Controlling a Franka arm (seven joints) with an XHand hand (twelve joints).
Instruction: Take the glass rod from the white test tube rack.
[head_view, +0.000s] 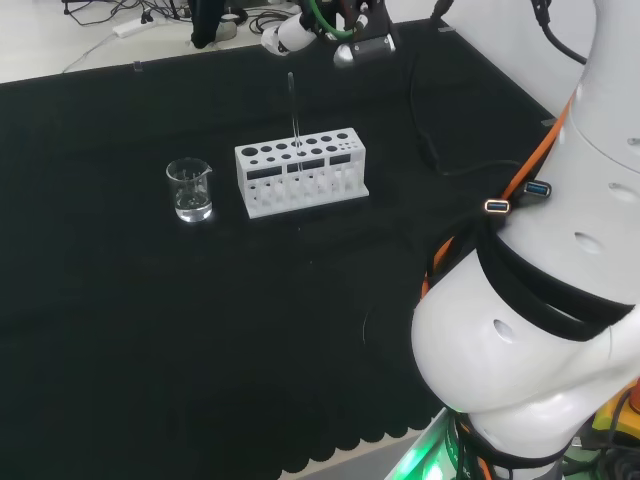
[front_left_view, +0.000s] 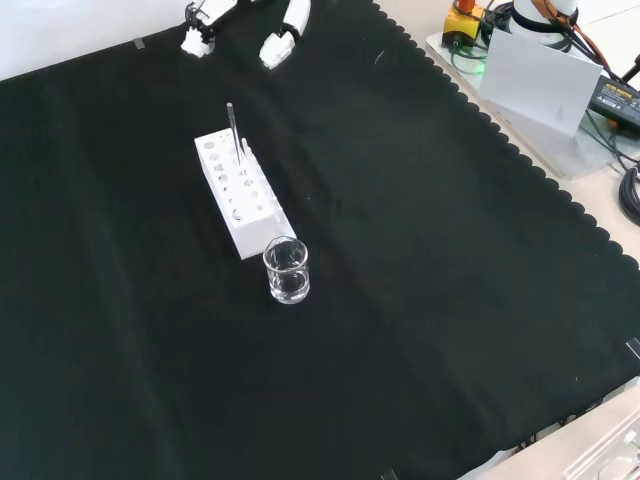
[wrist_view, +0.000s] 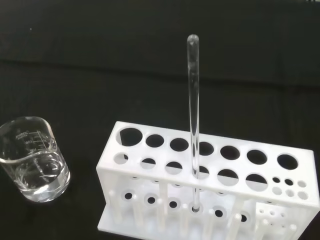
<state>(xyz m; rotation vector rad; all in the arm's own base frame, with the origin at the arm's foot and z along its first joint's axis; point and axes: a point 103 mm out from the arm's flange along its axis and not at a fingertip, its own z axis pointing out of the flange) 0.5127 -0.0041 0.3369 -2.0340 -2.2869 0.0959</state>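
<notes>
wrist view: rod upright in the rack, nothing grasped yet

head view puts the white test tube rack (head_view: 301, 171) near the centre of the frame, a little above the middle, with the glass rod (head_view: 294, 112) standing upright in one of its holes and rising well above the top plate. a small glass beaker (head_view: 189, 190) sits just to the rack's left there, apart from it. the hand (head_view: 300, 30) hangs at the top edge of the frame, well above and beyond the rod, touching nothing; in the front view it sits at the upper left (front_left_view: 240, 28). whether its fingers are straight or curled i cannot tell.

wrist view looks straight at the rod, its foot seated in the lower plate.

the risk, as i judge it: the rod is thin, clear and smooth, so a pinch set off centre could miss or slip. pulling at a slant would bind the rod in its hole and drag or tip the light rack, perhaps into the beaker
</notes>
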